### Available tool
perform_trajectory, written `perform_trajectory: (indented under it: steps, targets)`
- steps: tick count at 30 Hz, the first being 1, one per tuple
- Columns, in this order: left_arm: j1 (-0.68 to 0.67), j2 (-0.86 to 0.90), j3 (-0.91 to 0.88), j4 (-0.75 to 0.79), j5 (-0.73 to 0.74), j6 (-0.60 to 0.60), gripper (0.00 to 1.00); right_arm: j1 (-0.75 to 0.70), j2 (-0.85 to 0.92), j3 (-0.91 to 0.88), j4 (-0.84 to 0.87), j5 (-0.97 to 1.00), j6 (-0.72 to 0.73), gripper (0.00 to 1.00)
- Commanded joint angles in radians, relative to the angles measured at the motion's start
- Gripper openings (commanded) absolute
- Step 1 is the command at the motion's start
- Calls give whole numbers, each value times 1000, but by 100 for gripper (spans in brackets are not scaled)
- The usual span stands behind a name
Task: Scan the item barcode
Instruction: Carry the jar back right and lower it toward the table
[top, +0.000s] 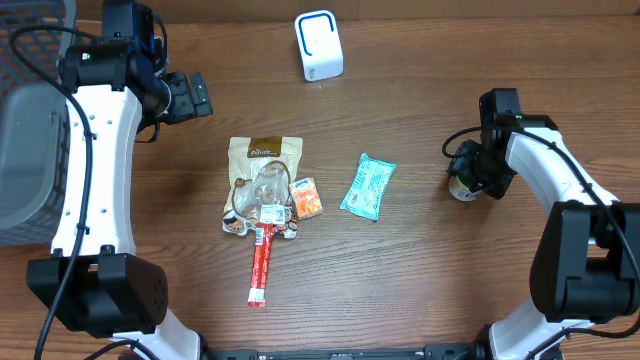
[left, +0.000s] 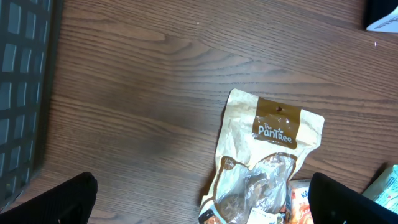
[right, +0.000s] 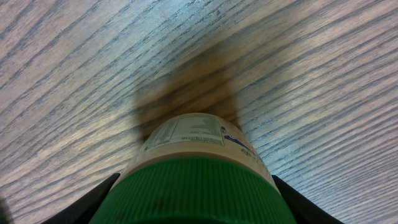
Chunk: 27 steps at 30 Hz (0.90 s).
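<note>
Dark brown wood-grain table (top: 420, 280), with a grey mesh basket (top: 25, 150) at its left edge and a white scanner (top: 319, 45) standing at the far centre. At mid-table lie a tan pouch (top: 265, 160), a red stick (top: 262, 265) overlapping its lower end, an orange packet (top: 306, 198) just beside it and a teal packet (top: 368, 187) apart to the right. The left arm reaches over the far left. The left fingers (left: 62, 199) are spread wide and hold nothing. The right arm bends inward at the right side. The right fingers (right: 84, 204) are clamped on either side of the green cap (right: 193, 186) of the bottle (top: 462, 188), well apart from the scanner. Whether the bottle rests on the table cannot be told.
</note>
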Motion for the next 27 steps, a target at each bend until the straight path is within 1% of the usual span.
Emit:
perform_trajectory:
  steps: [1,3,9,11,12,13,16,20,24,26,27]
  targets:
    - [-4,0,16,0,1,9,100,-3,-15,-3,2,11,-3,30]
    - [-4,0,16,0,1,9,100,-3,-15,-3,-1,11,-3,33]
    - [-4,0,16,1,1,9,100,-3,-15,-3,-11,11,-3,35]
    - [-4,0,16,0,1,9,100,-3,-15,-3,-11,11,-3,40]
    - [-4,0,16,0,1,9,100,-3,-15,-3,-15,11,-3,47]
    - [-4,0,16,0,1,9,100,-3,-15,-3,-13,11,-3,58]
    - [-4,0,16,0,1,9,100,-3,-16,14,-12,11,-33,74]
    - [-4,0,16,0,1,9,100,-3,-20,133,-119,22,-60,83]
    - [-4,0,16,1,1,9,100,-3,-28,237,-206,43,-60,83]
    - [-4,0,16,1,1,9,100,5,-33,296,-251,3,-64,83]
    - [-4,0,16,0,1,9,100,12,-35,322,-269,-40,-90,82]
